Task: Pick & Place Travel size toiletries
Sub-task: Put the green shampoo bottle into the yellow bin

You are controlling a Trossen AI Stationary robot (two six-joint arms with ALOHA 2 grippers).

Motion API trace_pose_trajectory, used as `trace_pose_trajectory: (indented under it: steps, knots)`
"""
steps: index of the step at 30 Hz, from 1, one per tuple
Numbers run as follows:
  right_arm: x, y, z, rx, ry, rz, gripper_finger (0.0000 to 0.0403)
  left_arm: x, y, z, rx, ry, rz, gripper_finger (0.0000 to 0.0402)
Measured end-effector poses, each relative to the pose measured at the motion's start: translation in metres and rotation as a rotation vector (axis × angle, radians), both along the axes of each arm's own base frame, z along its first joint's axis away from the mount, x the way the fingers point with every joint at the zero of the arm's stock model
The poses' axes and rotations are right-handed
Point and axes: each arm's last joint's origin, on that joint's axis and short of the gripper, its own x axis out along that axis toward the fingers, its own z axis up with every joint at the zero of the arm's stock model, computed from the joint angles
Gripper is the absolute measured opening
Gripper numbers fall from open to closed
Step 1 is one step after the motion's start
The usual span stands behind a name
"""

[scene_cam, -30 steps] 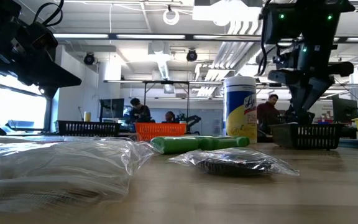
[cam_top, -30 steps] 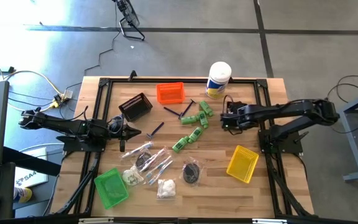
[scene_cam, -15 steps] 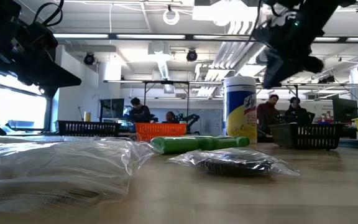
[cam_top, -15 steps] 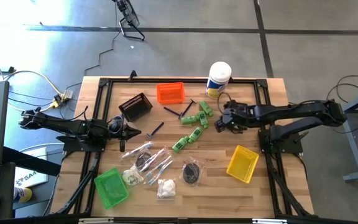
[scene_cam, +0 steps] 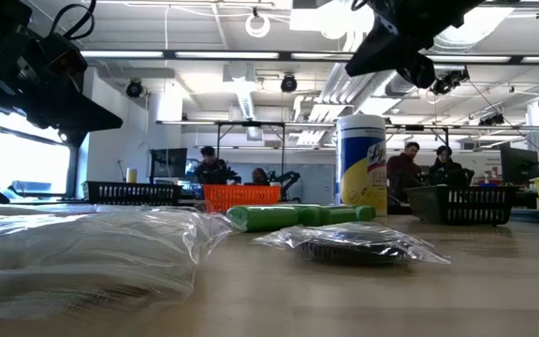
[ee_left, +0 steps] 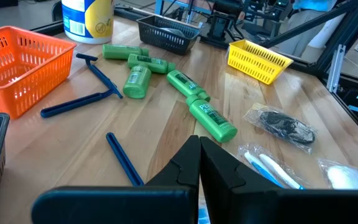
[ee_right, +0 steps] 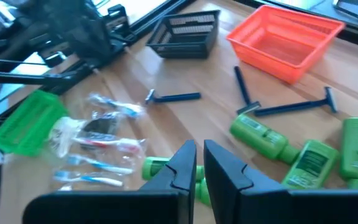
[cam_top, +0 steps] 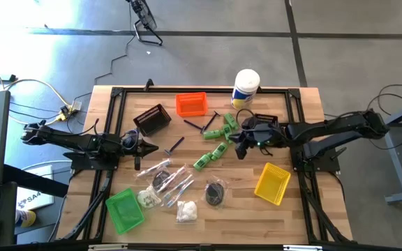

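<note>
Wooden tabletop (cam_top: 243, 209) fills the middle of the high view, and the toiletries lie loose across its centre, none of them held. Nearest the lower edge sit a green bin (cam_top: 125, 210), a bag of white puffs (cam_top: 185, 211), a dark bundle in clear wrap (cam_top: 216, 192) and a yellow bin (cam_top: 272, 183). Just above them, wrapped toothbrush packets (cam_top: 172, 183) spread left of centre.

At mid-frame the left gripper (cam_top: 152, 148) waits on the left side, jaws pressed together and empty, well clear of the pile. The right gripper (cam_top: 241, 145) reaches in from the right and hangs above the tabletop beside the green mini bottles (cam_top: 215, 150); its jaws stand almost together with only a thin slit between them and nothing in it. With so narrow a gap it would probably have to open before taking a bottle.

Farther up lie blue razors (cam_top: 194, 124), a black bin (cam_top: 152, 120), an orange bin (cam_top: 191, 104) and a second black bin (cam_top: 266, 120) close behind the right arm. The wipes canister (cam_top: 246, 88) stands at the far edge. Open wood around the yellow bin leaves room to swing clear.
</note>
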Motion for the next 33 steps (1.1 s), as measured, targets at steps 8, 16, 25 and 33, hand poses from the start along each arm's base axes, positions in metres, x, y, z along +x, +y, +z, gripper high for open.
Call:
trace_pose_trajectory:
  steps: [8, 16, 25, 33]
  knots:
    - [0.0, 0.009, 0.0, 0.0, -0.001, 0.038, 0.0023, 0.0, 0.0, 0.0, 0.0, 0.0, 0.0, 0.0003]
    - [-0.001, 0.022, 0.001, -0.012, -0.006, 0.109, 0.0023, 0.0, 0.0, 0.0, 0.0, -0.001, 0.0, 0.0003]
    - [-0.002, 0.026, 0.001, -0.025, -0.007, 0.115, 0.0023, 0.0, 0.0, 0.0, -0.001, -0.001, 0.0, 0.0003]
    - [-0.002, 0.027, 0.0, -0.042, 0.003, 0.159, 0.0023, 0.0, 0.0, 0.0, -0.008, -0.001, -0.013, 0.0003]
